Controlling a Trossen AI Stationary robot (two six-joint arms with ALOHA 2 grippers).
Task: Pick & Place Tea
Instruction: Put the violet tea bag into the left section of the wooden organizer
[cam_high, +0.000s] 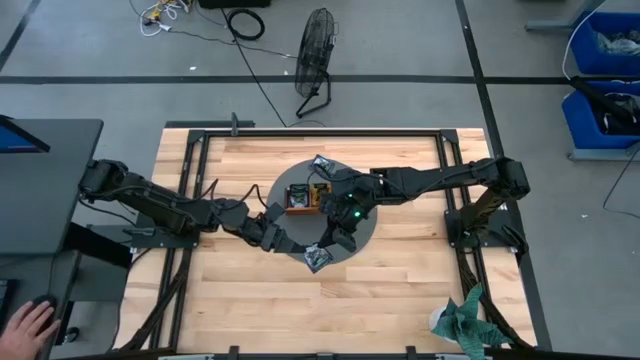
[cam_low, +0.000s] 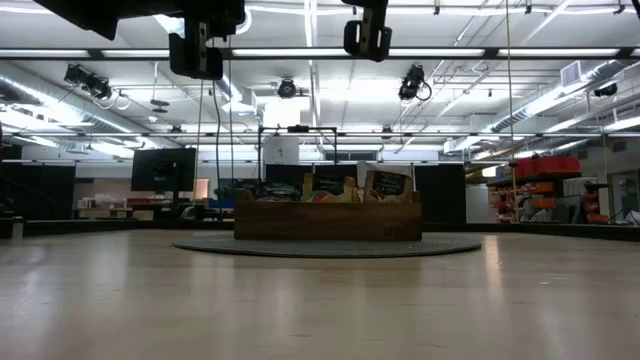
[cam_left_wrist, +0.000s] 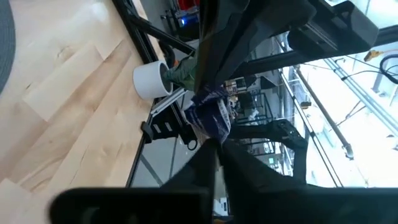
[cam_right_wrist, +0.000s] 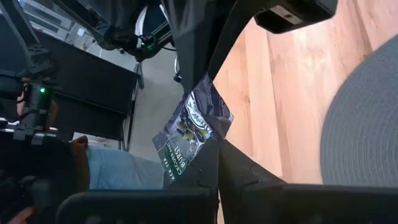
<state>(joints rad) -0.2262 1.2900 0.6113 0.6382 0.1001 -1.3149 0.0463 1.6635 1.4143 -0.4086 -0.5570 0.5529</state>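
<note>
Your right gripper (cam_right_wrist: 217, 163) pinches 1 tea sachet (cam_right_wrist: 194, 132) over the mat's (cam_high: 368, 228) front edge, the left gripper (cam_left_wrist: 214, 152) pinches its opposite end, and the tray (cam_high: 308, 197) sits just behind both.

The pale wooden table (cam_high: 400, 290) stands on a grey concrete floor (cam_high: 90, 60) crossed by dark lines, with a black floor fan (cam_high: 316, 58) and loose cables (cam_high: 245, 22) beyond its far edge and blue bins (cam_high: 604, 75) off to one side. A dark desk (cam_high: 40, 190) sits at the other side. Across the table, the room is a large hall with ceiling strip lights (cam_low: 470, 52), exposed ducts and a dark monitor (cam_low: 164, 170).
</note>
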